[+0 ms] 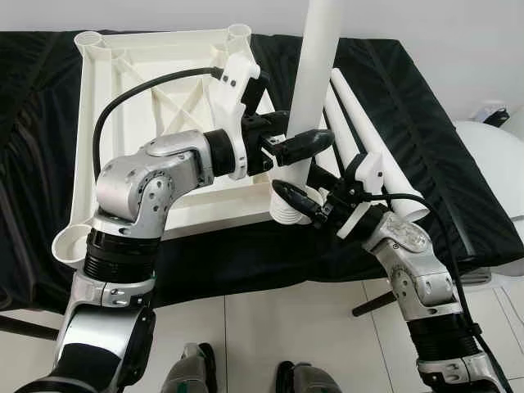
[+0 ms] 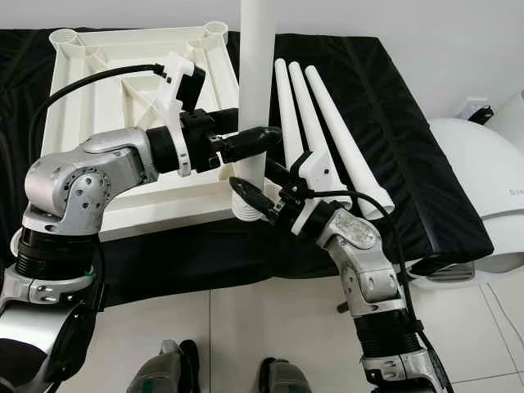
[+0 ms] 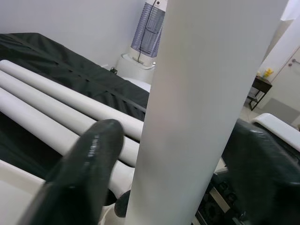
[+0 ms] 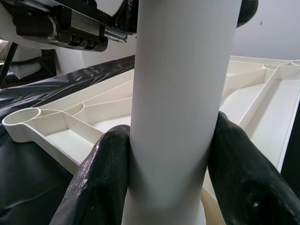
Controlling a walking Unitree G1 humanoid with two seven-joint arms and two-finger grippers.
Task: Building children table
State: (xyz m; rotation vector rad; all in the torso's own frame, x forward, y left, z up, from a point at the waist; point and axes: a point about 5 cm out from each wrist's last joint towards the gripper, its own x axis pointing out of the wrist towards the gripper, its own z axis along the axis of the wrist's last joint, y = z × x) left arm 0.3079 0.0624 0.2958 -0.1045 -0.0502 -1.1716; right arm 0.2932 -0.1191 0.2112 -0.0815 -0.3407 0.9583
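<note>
The white table top (image 1: 147, 74) lies upside down on a black-covered bed. One white leg (image 1: 315, 74) stands upright at its near right corner socket. My left gripper (image 1: 303, 146) is open around this leg partway up, fingers (image 3: 89, 159) on either side. Lower down, just above the socket, my right gripper (image 1: 304, 187) is shut on the leg, with its pads (image 4: 108, 178) pressed against both sides. Three loose white legs (image 1: 368, 147) lie side by side on the black cover to the right of the table top.
Open corner sockets show at the near left (image 1: 70, 241) and the far corners (image 1: 90, 39). A white rounded appliance (image 2: 475, 180) stands to the right of the bed. Pale tiled floor (image 1: 270, 327) runs along the bed's front edge, where my feet stand.
</note>
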